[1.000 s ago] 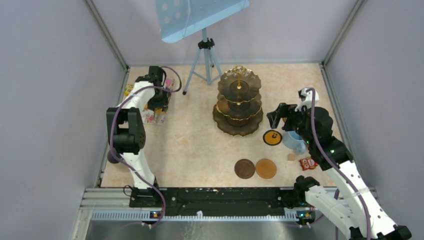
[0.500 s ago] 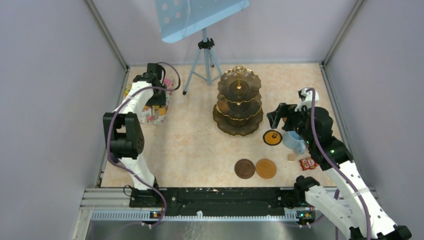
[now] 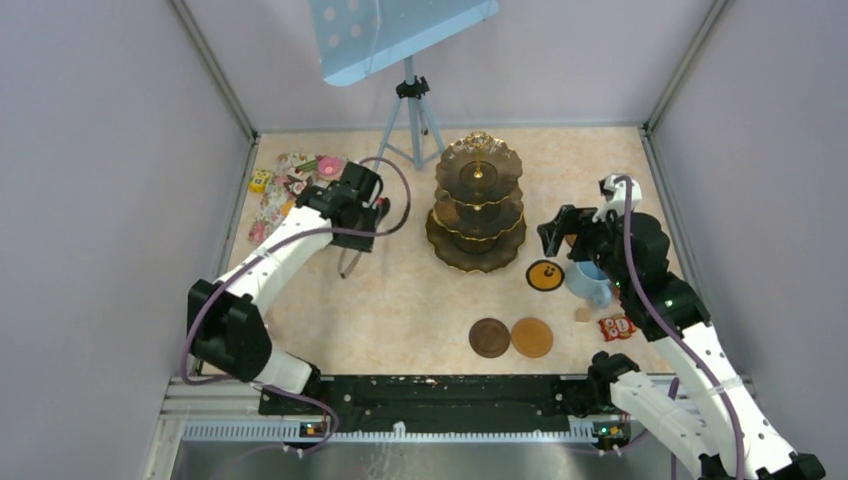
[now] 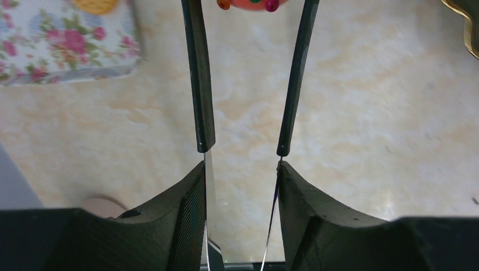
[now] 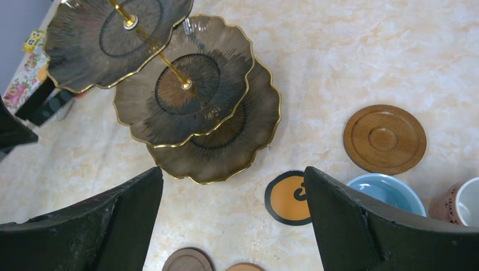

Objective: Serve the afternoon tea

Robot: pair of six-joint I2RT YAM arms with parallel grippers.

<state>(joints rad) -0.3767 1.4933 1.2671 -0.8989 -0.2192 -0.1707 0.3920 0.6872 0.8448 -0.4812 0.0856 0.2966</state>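
My left gripper [image 4: 242, 166] is shut on the black tongs [image 4: 197, 84]. The tong tips pinch a small orange cake [image 4: 248, 3] with coloured dots, cut off by the top edge of the left wrist view. In the top view the left gripper [image 3: 362, 202] hangs left of the dark three-tier gold-rimmed stand [image 3: 478, 200], whose tiers look bare in the right wrist view [image 5: 186, 84]. My right gripper [image 3: 555, 230] is open and empty, above the table right of the stand. The light blue mug [image 3: 588, 282] stands below it, with an orange-brown mug [image 5: 460, 203] beside it.
The floral mat [image 3: 285, 190] lies far left with a pink cake [image 3: 328, 165] on it. An orange black-rimmed disc [image 3: 545, 275] lies by the blue mug and two brown coasters [image 3: 489, 337] [image 3: 531, 337] near the front. Another brown coaster [image 5: 384, 138] lies behind the mug. A tripod [image 3: 408, 120] stands at the back.
My left arm has swung right from the floral mat toward the stand, carrying the tongs. The right arm has barely moved.
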